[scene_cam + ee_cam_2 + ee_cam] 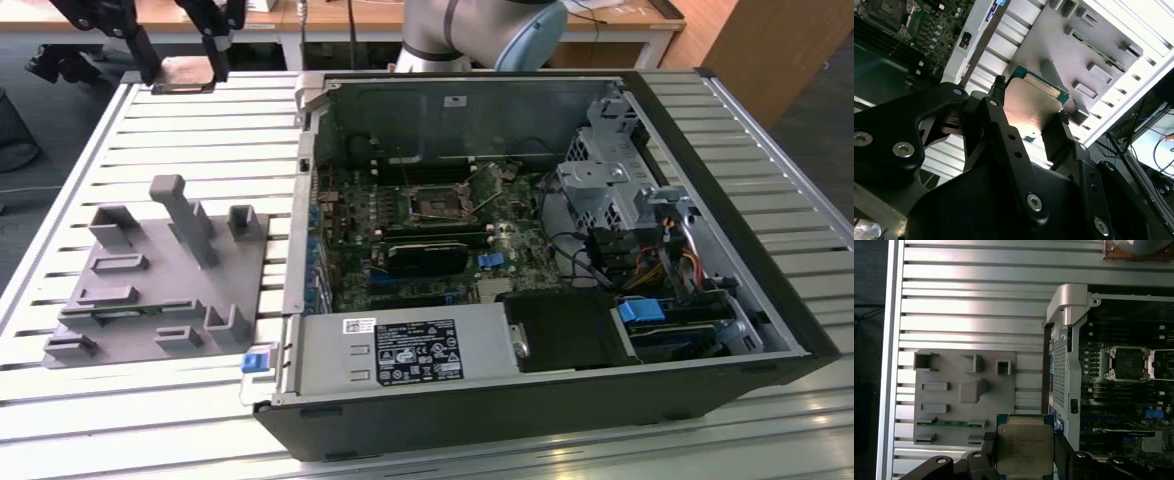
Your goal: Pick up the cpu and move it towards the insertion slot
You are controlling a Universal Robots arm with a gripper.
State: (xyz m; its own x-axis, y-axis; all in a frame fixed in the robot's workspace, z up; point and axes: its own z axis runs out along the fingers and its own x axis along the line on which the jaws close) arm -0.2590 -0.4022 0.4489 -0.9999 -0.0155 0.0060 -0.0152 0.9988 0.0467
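2 gripper (pixel 1025 452) fingers (pixel 988 445) clamp the cpu (pixel 1024 447), its lower edge cut off.

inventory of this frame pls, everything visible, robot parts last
cpu: 1, silvery top with green edge, gripped in the claw above the slatted table, beside the case
insertion slot: 1, shiny metal frame with dark centre, on the motherboard inside the case
computer case: 1, black, open and lying on its side on the table
power supply: 1, grey with a black label, near front of the case
grey fixture tray: 1, grey plastic with upright posts and recesses, at the exterior view's left of the case
green circuit strip: 1, green, lying in the tray
slatted table: 1, silver aluminium, under everything
claw: 1, black, shut on the cpu's edges
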